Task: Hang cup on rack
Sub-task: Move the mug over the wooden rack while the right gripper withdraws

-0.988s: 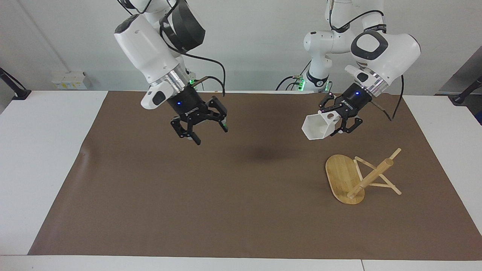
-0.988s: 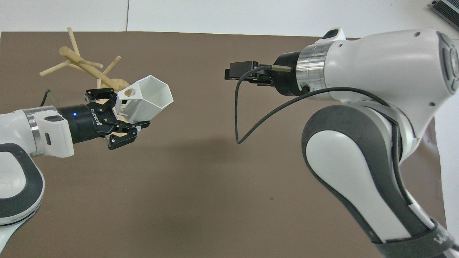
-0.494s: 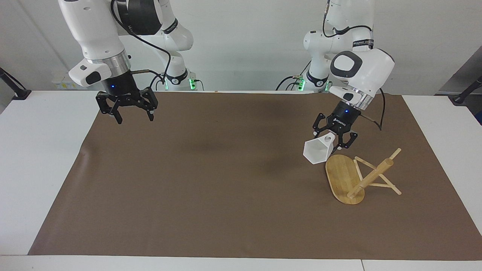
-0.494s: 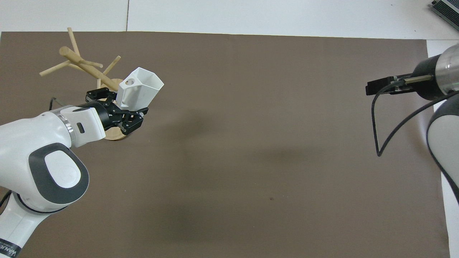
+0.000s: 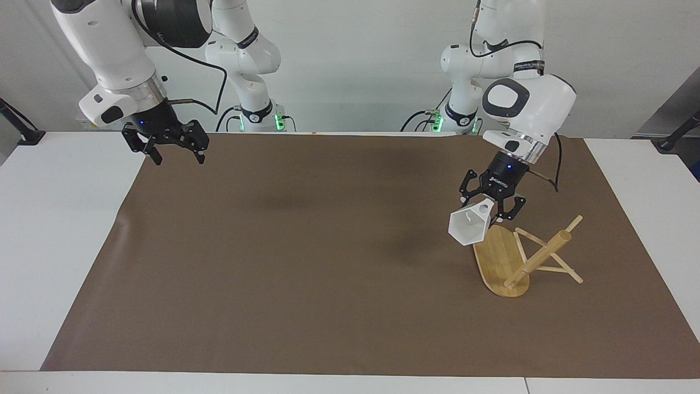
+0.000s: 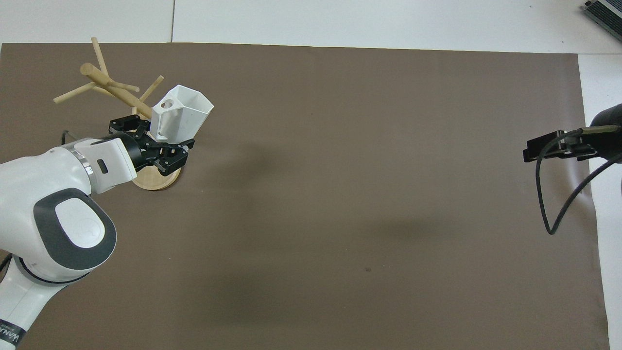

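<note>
Brown paper covered the white table [image 5: 65, 230] almost edge to edge, and against that plain ground you had only two objects to manage. Your left gripper [image 5: 494, 203] hung over the rim of the bamboo mug tree's oval base [image 5: 497, 260], clamped shut on the white faceted cup [image 5: 468, 225]. You held it by the blocky handle side, with the hexagonal mouth tipped outward and upward, away from the wrist. That grip left the round hole [image 5: 483, 207] in the handle uncovered, which I judge was the point: the hole is what has to go onto a peg.

The mug tree [image 6: 112, 92] stood at the left arm's end of the table, its thick central post [image 5: 538, 257] rising from the base with thin pegs [image 5: 573, 223] angling off it. In the overhead view the cup [image 6: 181, 116] sat just beside the post and the nearest peg [image 6: 151, 88]; whether it touched either, I could not tell. The cup was not yet hung.

You kept the right gripper [image 5: 170, 143] waiting over the paper's edge at the right arm's end, its fingers spread open and holding nothing. Parked well apart from the mug tree, it stayed out of the working arm's way.

I judge that your next move called for lining the handle hole up with a peg tip, and the slanted pegs would make a small misalignment push the mug tree instead of threading.
</note>
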